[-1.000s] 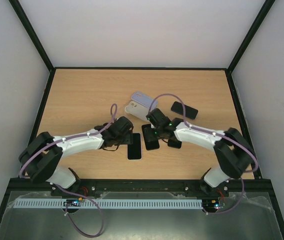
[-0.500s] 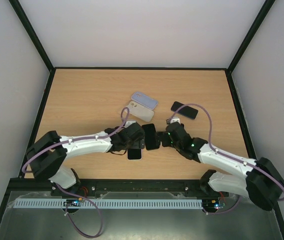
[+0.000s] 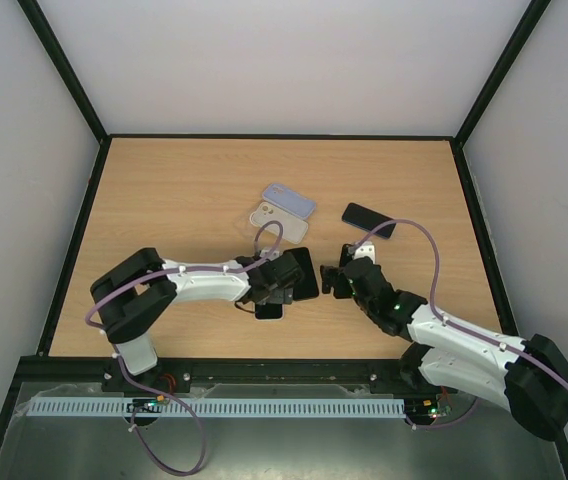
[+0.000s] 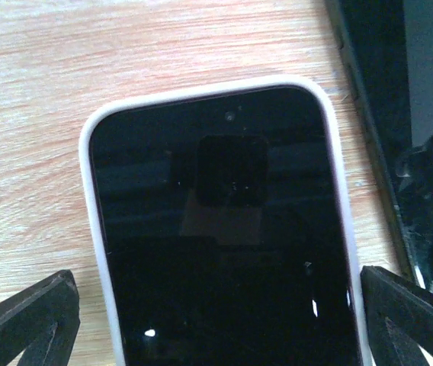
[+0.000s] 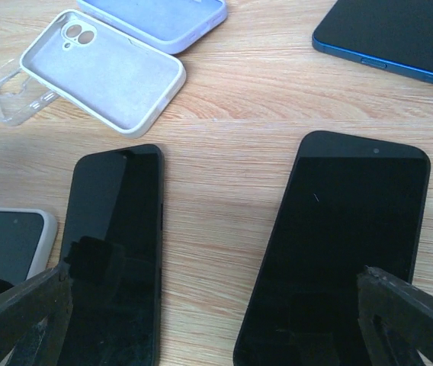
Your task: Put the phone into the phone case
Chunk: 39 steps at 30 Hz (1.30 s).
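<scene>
White-cased phone (image 4: 216, 229) under spread left hand (image 4: 216, 324); right hand (image 5: 216, 313) spread near black phone (image 5: 338, 244).

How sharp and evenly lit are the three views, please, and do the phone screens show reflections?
Top external: even, diffuse light on the table, only soft shadows. Left wrist: slightly soft; the cased phone mirrors a dark square and small bright specks. Right wrist: the white case is sharp, the near fingertips blurred, the left black phone faintly reflective.

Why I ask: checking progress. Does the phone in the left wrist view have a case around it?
Yes, a white case rim runs around the edge of the dark phone.
</scene>
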{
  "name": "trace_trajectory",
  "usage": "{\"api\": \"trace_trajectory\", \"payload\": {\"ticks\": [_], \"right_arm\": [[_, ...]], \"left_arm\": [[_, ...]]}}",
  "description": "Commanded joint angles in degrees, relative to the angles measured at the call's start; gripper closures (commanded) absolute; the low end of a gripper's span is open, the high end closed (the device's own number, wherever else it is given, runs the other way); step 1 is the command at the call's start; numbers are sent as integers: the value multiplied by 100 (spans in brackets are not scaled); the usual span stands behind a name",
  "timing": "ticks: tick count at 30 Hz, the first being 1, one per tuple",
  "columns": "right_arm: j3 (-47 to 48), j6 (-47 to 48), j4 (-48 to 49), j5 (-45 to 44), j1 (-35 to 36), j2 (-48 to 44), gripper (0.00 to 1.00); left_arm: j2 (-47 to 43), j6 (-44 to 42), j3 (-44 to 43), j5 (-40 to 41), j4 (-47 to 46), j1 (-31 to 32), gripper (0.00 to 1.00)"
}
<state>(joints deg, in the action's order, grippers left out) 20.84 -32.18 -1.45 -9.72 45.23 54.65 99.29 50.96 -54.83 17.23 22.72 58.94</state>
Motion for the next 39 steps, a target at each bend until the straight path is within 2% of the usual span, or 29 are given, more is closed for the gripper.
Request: {"api": "trace_trajectory", "payload": {"ticks": [1,5,9,10,15,26,39], "right_arm": [[-232,-58,370,-245,-37,-92,2],[-401,-105,619,-214,-36,-102,2],[-497,-85,795,-59,-37,-63,2],[-504,-89,814,-45,-37,-53,2],[-542,-86,874,-13,-32,-42,2],[-571,-69,1053,93,-38,131,2],[-332,98,1099,316,-32,691,2]], "left_arm": [[256,57,-124,184,299,36,2],[447,39,-147,183,359,31,12],[376,-13,-94,253,478,-92,30],[317,-34,-48,268,501,-162,32],[-119,-242,343,280,540,-660,33],[-845,-615,1218,218,420,-2209,30],[-1797,-766,2015,395,313,-3443,23]]}}
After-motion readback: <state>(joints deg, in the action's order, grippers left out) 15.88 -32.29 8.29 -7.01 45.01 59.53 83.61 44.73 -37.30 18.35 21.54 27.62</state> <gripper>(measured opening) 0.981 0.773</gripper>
